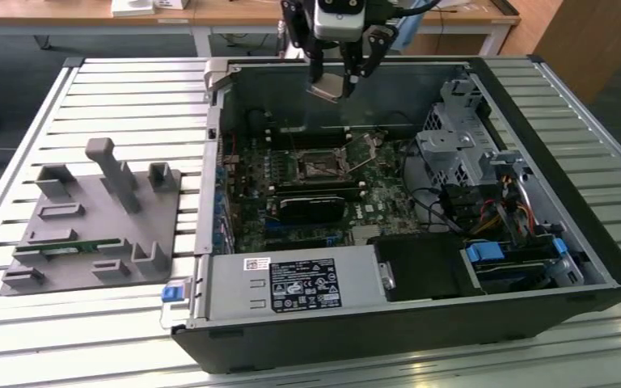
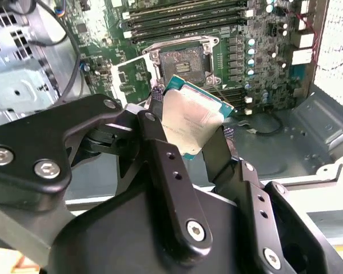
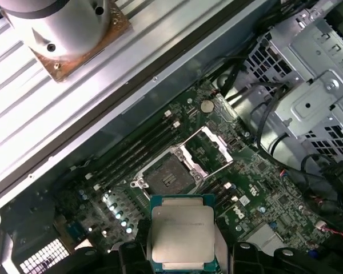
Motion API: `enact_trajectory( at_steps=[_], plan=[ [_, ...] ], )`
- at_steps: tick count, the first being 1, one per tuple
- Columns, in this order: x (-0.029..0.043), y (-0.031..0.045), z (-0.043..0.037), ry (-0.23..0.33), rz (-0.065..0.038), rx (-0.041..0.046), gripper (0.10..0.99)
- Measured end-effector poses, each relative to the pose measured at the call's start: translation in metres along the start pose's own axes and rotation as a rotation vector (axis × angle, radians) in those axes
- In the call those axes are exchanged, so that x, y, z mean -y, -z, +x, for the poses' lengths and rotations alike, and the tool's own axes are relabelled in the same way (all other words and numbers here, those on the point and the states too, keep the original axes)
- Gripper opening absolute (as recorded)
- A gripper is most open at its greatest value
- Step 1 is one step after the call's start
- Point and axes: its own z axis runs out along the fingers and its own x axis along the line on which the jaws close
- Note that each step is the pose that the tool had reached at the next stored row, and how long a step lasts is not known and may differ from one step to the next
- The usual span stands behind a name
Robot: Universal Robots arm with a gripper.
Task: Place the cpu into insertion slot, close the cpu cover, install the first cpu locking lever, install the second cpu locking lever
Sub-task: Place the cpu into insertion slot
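Black-fingered gripper (image 1: 333,84), clenched on the cpu (image 1: 328,88) by two opposite edges. Hanging high over the open computer case (image 1: 419,327), pointing down. Held cpu tilted, metal top showing in both wrist views, well above the insertion slot (image 3: 167,174). Bare inside; cpu cover (image 3: 206,149) standing open beside it.

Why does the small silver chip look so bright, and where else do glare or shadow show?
In the second wrist view, the cpu, held in the claw, catches light on its metal top, and the perforated case wall washes out white; in the first wrist view, it looks evenly pale; in the exterior view, the slatted table glares while the case interior is dimmer.
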Motion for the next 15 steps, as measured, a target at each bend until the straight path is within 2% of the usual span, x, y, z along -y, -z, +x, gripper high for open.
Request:
enact_trajectory(
  at_steps=[15],
  plan=[
    [0.0001, -0.0007, 0.0, -0.224, 0.0, 0.0217, 0.525]
  ],
)
